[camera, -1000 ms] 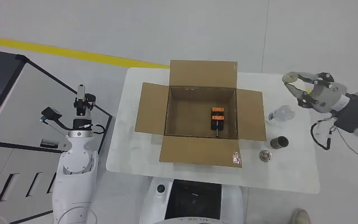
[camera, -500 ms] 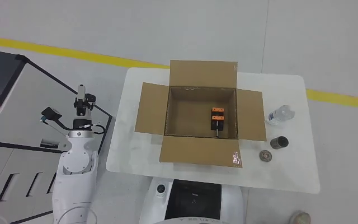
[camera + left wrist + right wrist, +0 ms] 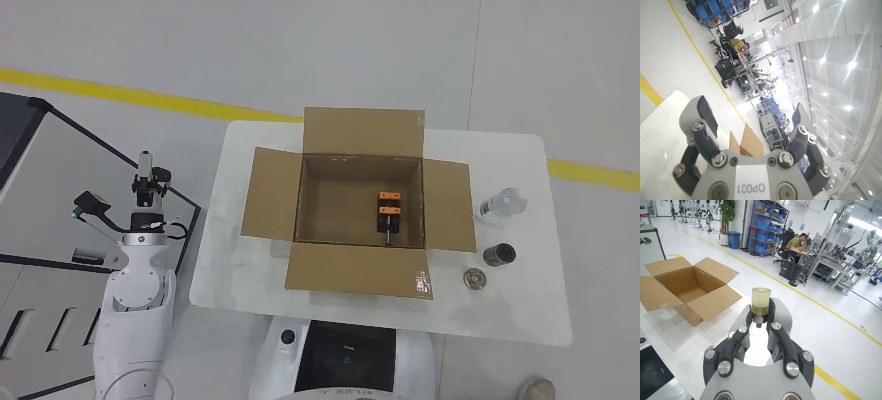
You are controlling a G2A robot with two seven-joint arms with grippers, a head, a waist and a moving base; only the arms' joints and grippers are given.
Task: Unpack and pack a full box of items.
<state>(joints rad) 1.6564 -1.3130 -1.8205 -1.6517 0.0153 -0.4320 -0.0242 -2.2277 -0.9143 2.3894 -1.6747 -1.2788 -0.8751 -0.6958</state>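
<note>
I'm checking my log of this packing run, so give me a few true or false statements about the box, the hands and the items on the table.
1. The cardboard box has its flaps open. True.
2. The right hand is empty. False: it is shut on a pale yellow cylinder.
3. The left hand is open, holding nothing. True.
4. The box holds nothing. False: an orange-and-black item lies inside.
5. The clear bottle is in the box. False: it lies on the table beside the box.
</note>
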